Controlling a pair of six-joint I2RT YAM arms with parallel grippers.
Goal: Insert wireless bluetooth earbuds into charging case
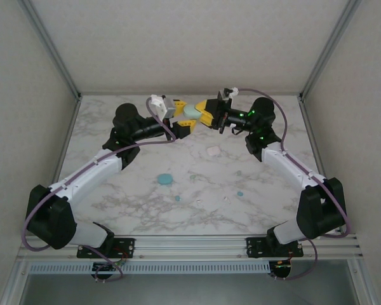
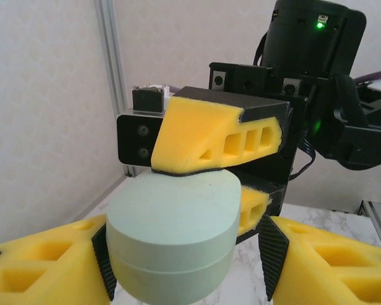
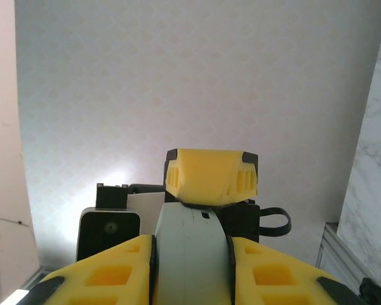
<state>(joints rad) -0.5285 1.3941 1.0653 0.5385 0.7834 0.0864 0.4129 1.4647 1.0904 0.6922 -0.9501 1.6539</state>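
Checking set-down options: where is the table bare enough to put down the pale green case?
Bare: the near strip of the table between the arm bases, and the patch between the left arm and the teal case. Crowded: the middle, with earbuds scattered near the white case.

Btm of pale green case [image 2: 171, 235] cut off at frame edge; buds [image 1: 239, 193] too small for detail.

High rear view looks down; both wrist views closely face one case [image 2: 171, 235].
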